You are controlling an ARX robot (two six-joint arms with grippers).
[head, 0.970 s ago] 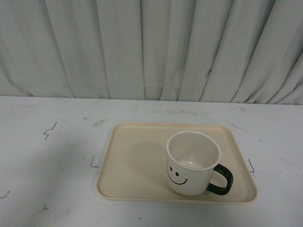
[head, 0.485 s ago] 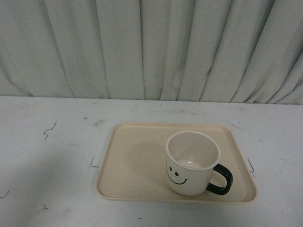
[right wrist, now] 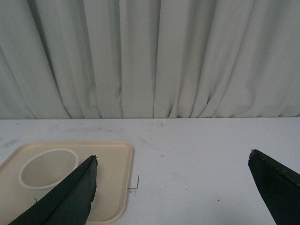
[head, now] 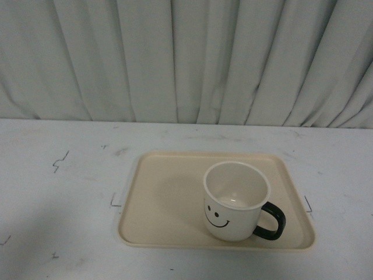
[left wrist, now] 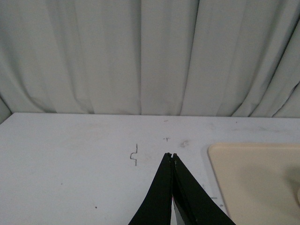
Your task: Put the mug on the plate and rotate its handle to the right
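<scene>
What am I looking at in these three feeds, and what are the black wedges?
A two-armed robot faces a table. The front view comes from a camera on its body, and neither arm shows there. It shows the mug standing upright on the plate, with its handle pointing right. The other two views come from cameras on the wrists, and the black wedges belong to the grippers. The left gripper is shut on nothing. The right gripper is open and empty, with the mug and plate beyond it. A curtain hangs behind the table.

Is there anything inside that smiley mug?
The mug looks empty: only its bare white inside shows. Its near wall hides part of the bottom.
</scene>
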